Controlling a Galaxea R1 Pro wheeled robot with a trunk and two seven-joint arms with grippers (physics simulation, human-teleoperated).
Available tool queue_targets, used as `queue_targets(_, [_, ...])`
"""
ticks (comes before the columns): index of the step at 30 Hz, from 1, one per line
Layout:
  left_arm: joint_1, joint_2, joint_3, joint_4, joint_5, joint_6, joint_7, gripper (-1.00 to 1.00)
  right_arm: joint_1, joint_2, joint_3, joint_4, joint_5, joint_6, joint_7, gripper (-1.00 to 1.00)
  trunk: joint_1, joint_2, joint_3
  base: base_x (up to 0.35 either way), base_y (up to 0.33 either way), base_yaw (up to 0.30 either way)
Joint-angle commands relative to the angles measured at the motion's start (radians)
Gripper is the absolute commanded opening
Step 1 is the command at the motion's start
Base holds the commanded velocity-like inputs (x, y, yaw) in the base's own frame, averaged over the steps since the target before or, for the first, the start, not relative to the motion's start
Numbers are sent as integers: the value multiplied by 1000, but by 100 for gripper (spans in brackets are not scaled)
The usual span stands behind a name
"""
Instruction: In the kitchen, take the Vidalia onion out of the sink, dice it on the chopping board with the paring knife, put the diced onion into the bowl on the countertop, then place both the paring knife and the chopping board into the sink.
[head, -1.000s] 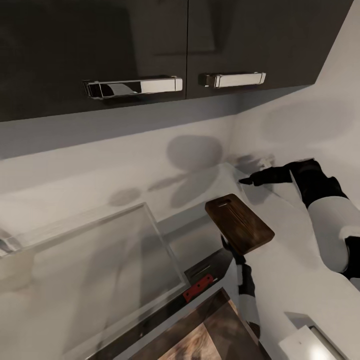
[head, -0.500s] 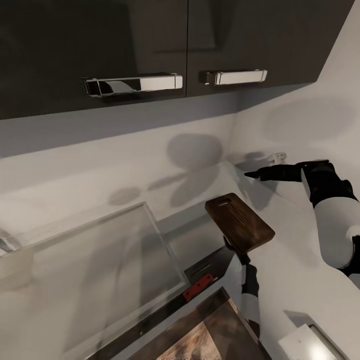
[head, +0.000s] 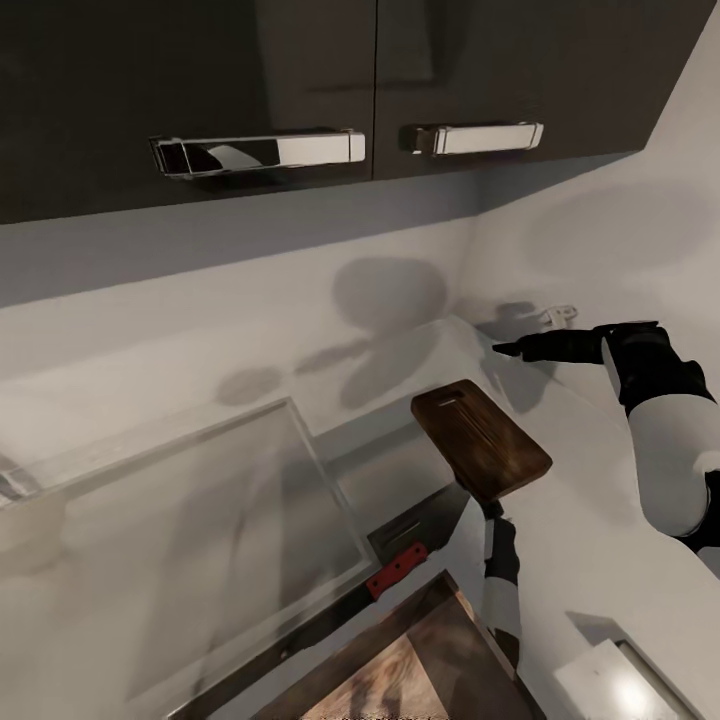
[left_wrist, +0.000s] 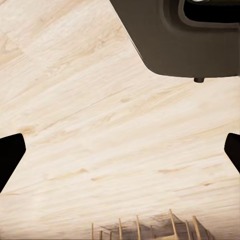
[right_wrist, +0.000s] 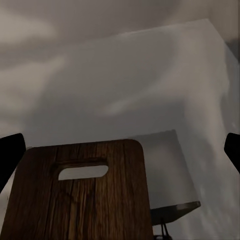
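While right gripper (head: 487, 503) is open and empty with brown wooden chopping board (head: 480, 441) in front of it, board rests on countertop beside steel sink (head: 200, 520), likely for drop-in; left gripper state unclear.

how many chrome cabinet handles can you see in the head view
2: a long handle on the left upper cabinet door and a shorter handle on the door to its right. Others may lie outside the frame.

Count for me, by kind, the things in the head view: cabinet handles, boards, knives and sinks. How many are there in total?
cabinet handles: 2
board: 1
knife: 1
sink: 1
Total: 5
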Motion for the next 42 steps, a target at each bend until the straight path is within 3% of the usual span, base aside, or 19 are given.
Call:
queue_targets(1, [1,1,-5,-4,8,6,8,100,-1,1,-6,0,8,5,6,100,1,-2,-3,0,0,0])
queue_targets(42, [0,0,-5,-3,8,6,8,100,-1,3,-5,3,9,-2,-9,100,1,-2,-69,0,0,0])
